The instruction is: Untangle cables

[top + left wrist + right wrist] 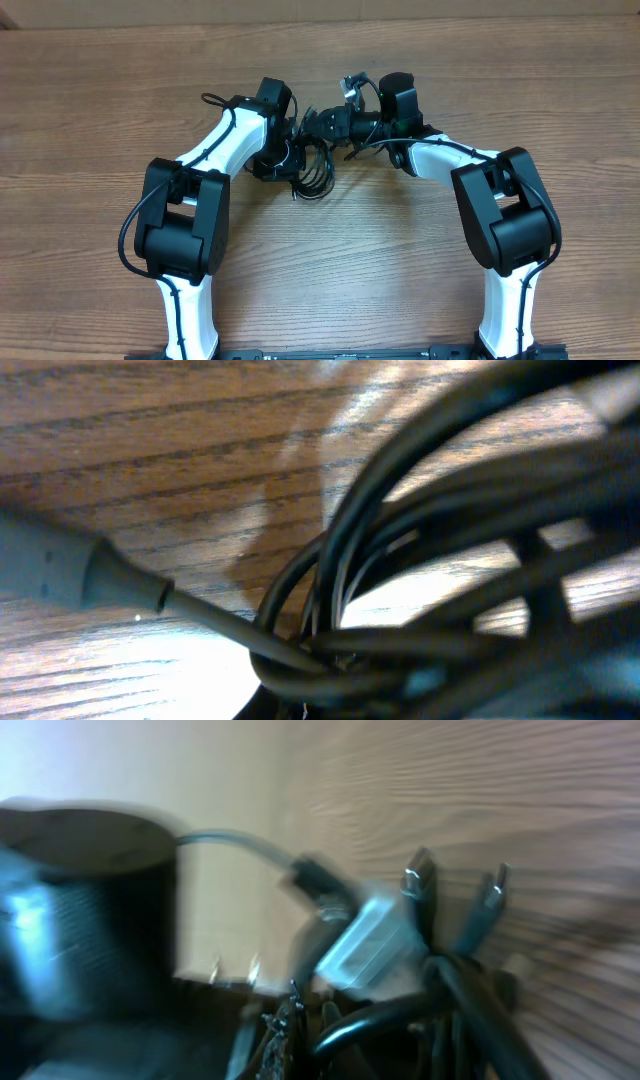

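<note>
The step in hand looks like the opening pull-apart: both arms meet over 1 knot of cables point(314, 172), which sits midway between the left and right edges of the wooden bench point(100, 90), nearer the far edge than the near one. The left gripper point(289, 152) is at the knot's left side and the right gripper point(326, 125) is at its far side.

Whether either pair of fingers is clamped on a cord cannot be told. The overhead view hides them in black clutter, and neither wrist view shows them.

Counted: 2 arms and 1 tangle. The right wrist view shows 2 silver-tipped plugs point(420, 878) standing side by side, with 1 pale connector point(368, 945) beside them. The left wrist view shows 1 grey plug boot point(60, 565) whose cord runs into the crossing loops. The number of cords cannot be counted.

The next move probably calls for pinning the bundle with 1 gripper. The other would then draw 1 plug end outward through the loops, slowly, so nothing cinches.
</note>
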### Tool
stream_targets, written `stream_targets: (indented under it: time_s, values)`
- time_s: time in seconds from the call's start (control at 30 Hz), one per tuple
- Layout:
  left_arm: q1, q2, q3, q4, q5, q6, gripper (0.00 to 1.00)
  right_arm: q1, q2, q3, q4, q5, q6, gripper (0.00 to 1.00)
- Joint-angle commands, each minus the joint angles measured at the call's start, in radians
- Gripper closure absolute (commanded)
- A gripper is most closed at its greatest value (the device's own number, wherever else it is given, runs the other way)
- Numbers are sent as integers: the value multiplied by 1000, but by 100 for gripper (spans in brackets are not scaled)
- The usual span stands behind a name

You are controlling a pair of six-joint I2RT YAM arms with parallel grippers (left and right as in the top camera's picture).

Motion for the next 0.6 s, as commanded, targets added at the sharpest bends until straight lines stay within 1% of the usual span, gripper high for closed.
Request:
stream_targets:
  time_s: [0.0,0.1,0.2,0.4,0.57]
  values:
    - [10,59,-50,-16,-90,17,94,-18,-5,11,145,-215,0,96]
    - [10,59,-50,-16,-90,16,95,-45,-20,11,229,-240,83,96]
    - [10,59,-50,-16,-93,16,96,-73,-43,11,246,-244,135,96]
    - [10,59,-50,-16,-93,16,95,-117,-84,11,245,-285,172,96]
    - [10,59,-50,-15,-93,16,96,-136,-106,50,246,-374,188,96]
